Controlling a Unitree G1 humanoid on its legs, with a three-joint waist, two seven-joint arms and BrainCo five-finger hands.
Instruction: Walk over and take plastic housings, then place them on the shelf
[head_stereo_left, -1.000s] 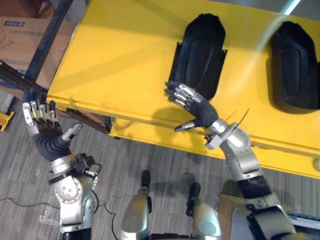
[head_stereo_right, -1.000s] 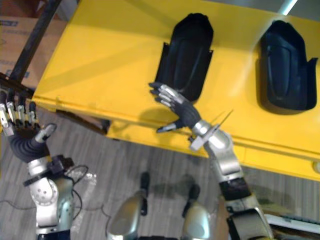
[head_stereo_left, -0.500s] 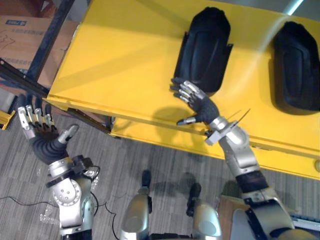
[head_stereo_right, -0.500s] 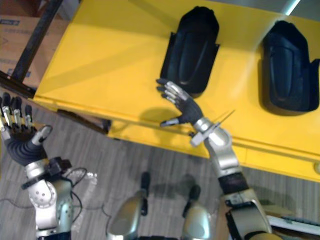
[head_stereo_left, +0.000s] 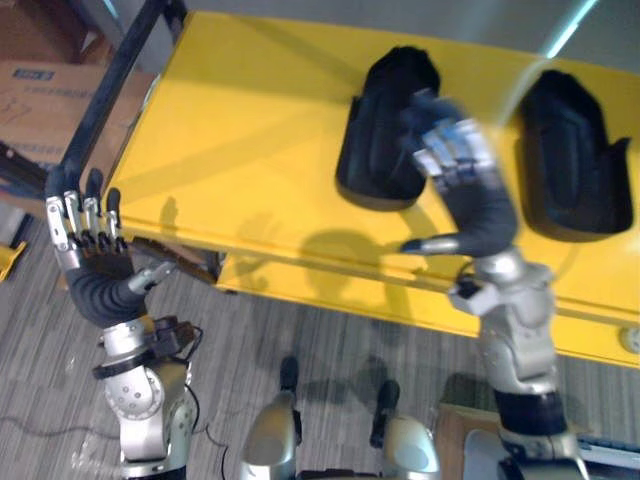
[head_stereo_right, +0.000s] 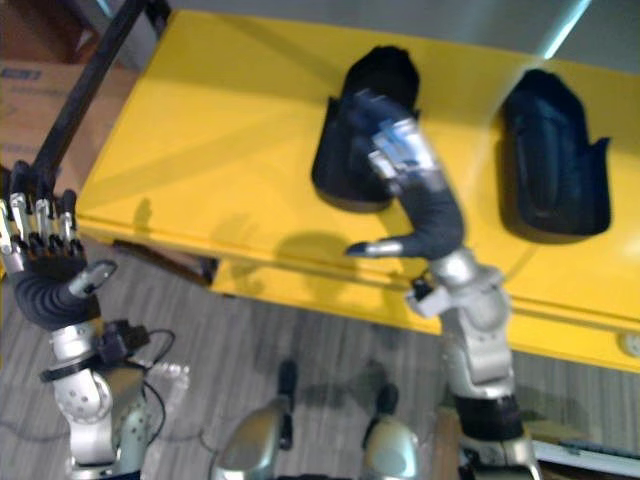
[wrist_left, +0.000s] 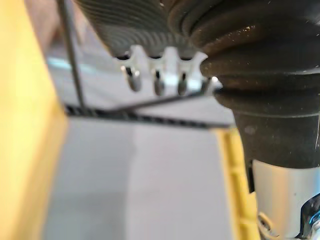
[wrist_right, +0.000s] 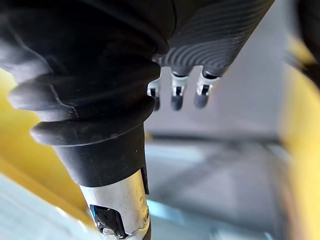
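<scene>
- Two black plastic housings are lying on the yellow tabletop (head_stereo_left: 250, 130); the nearer housing (head_stereo_left: 385, 130) is sitting mid-table, and the second housing (head_stereo_left: 570, 155) is lying well apart from it, toward the robot's right.
- Each housing is lying with its long axis running away from the robot, angular narrow end at the far side and wider rounded end facing the near edge.
- The right hand (head_stereo_left: 470, 190) is hanging over the right flank of the nearer housing; its fingers (head_stereo_left: 450, 150) are spread and straight, thumb sticking out sideways, clamping nothing; whether they are touching the plastic I cannot tell.
- The left hand (head_stereo_left: 90, 265) is hovering off the tabletop's left corner, over the grey floor (head_stereo_left: 300, 340), fingers (head_stereo_left: 80, 215) straight and slightly apart, holding nothing; a cardboard box (head_stereo_left: 40, 90) is lying beyond it.
- Judging from this, the right hand is by far the nearer; the housing is lying just to its left and below, so the grasp is probably calling for coming down across the short axis.
</scene>
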